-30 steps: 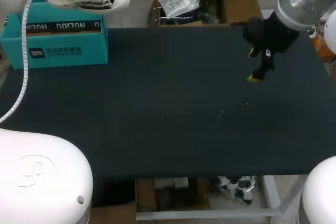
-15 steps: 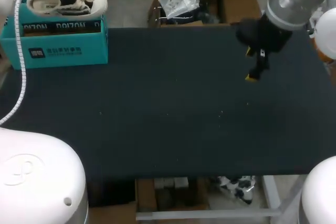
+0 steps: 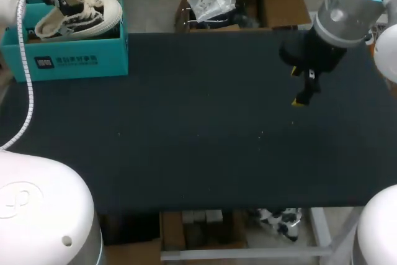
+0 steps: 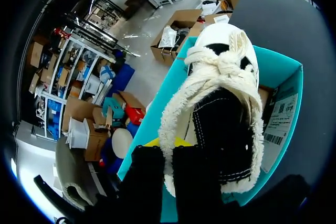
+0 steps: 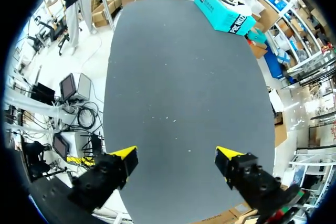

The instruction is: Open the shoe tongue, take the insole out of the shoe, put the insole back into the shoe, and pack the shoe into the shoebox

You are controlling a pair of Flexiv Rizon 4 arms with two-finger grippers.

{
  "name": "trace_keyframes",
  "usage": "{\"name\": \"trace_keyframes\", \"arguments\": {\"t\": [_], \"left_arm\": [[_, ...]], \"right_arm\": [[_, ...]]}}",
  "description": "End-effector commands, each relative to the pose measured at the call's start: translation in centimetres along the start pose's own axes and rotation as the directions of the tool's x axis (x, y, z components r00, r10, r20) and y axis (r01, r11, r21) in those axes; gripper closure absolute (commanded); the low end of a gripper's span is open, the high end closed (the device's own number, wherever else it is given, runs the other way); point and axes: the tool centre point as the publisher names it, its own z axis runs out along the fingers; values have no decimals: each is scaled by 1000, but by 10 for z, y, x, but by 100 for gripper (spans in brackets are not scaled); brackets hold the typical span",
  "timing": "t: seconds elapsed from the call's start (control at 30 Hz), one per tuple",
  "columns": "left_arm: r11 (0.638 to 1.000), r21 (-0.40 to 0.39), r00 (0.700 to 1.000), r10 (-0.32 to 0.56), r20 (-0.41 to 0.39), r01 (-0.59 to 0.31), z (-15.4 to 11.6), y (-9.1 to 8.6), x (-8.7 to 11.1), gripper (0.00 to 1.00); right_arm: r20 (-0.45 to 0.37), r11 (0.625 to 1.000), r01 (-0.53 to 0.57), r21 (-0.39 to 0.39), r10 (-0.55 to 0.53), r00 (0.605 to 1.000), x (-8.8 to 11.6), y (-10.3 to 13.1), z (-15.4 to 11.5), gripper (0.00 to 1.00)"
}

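Note:
A black-and-cream sneaker [image 3: 77,17] rests tilted in the open teal shoebox [image 3: 80,59] at the table's far left corner, with its toe over the box's right end. In the left wrist view my left gripper [image 4: 169,153] is shut on the shoe [image 4: 226,103] at its heel collar, and the box wall [image 4: 286,77] shows around and under it. The insole is not visible from here. My right gripper [image 3: 299,86] hangs open and empty above the far right of the table. From its own wrist view, the right gripper [image 5: 176,156] faces the shoebox [image 5: 223,11] across the table.
The dark table mat [image 3: 198,128] spreads between the box and the right gripper. My left arm's white cable [image 3: 25,79] hangs down over the table's left edge in front of the box.
The left gripper has carried the shoe leftward and down from above the box's right end into the box. The right gripper drifted slightly, still open.

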Motion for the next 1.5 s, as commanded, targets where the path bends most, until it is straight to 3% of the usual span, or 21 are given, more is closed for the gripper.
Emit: {"name": "trace_keyframes", "arguments": {"t": [0.03,0.53,0.8,1.2,1.47,1.5], "left_arm": [[1000,1,1000,1,-7,-1,14,-3,-3,100],[998,61,1000,-6,3,5,-11,19,-9,100],[999,41,998,30,-54,-28,10,21,1,100],[996,-7,983,84,-163,-86,40,40,22,100],[987,-130,976,70,-204,-98,78,34,22,100],[985,-146,978,58,-202,-89,82,34,22,63]], "right_arm": [[-15,1000,-10,13,10,1000,-5,6,-1,0],[-6,999,-33,24,33,999,-6,11,-5,0],[-6,999,-33,24,33,999,-6,11,-5,0],[-6,999,-33,24,33,999,-6,11,-5,0],[-6,999,-33,24,33,999,-6,11,-5,0],[-6,999,-33,24,33,999,-6,11,-5,0]]}}
